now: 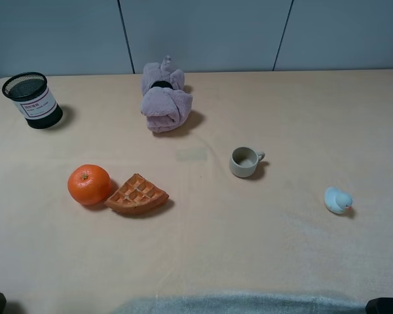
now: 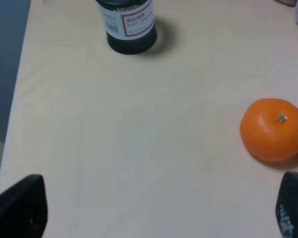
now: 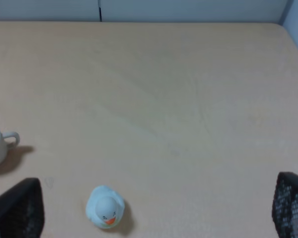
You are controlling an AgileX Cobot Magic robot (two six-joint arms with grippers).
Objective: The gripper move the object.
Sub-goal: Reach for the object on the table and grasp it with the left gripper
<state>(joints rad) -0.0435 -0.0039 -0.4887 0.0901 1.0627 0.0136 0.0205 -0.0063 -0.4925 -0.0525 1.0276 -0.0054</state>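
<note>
Left tool (image 2: 156,210) spread wide, empty. Pen cup (image 1: 33,99) upright, upper left of high view. Approach straight, straddle cup centred, keep clear of orange (image 1: 89,184).

The high camera looks steeply down from the near side, across the whole worktop (image 1: 301,111) to the back wall (image 1: 203,33). The left wrist camera sits low and close over the left part, facing the far edge; both show the cup (image 1: 33,99) and orange (image 1: 89,184). The right wrist camera likewise covers the right part, sharing the mug (image 1: 244,161) and duck (image 1: 337,200).
</note>
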